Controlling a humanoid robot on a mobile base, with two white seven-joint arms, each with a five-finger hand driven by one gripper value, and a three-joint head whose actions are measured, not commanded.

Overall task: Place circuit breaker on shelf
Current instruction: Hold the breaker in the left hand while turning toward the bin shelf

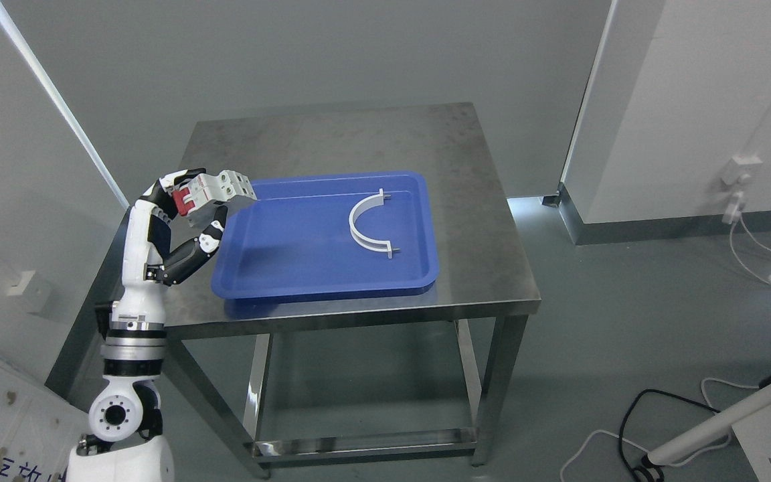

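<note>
My left hand (193,204) is raised over the left edge of the steel table (332,140), just left of the blue tray (278,268). Its fingers are shut on a white circuit breaker (218,189) with a red switch block, held in the air above the tray's left rim. The breaker sticks out to the right of the hand. No shelf is in view apart from the table's low frame. My right arm is not in view.
A white curved half-ring bracket (369,224) lies in the tray's right half. White wall panels stand at left and right. Cables (666,428) lie on the floor and a white bar slants up from it at lower right.
</note>
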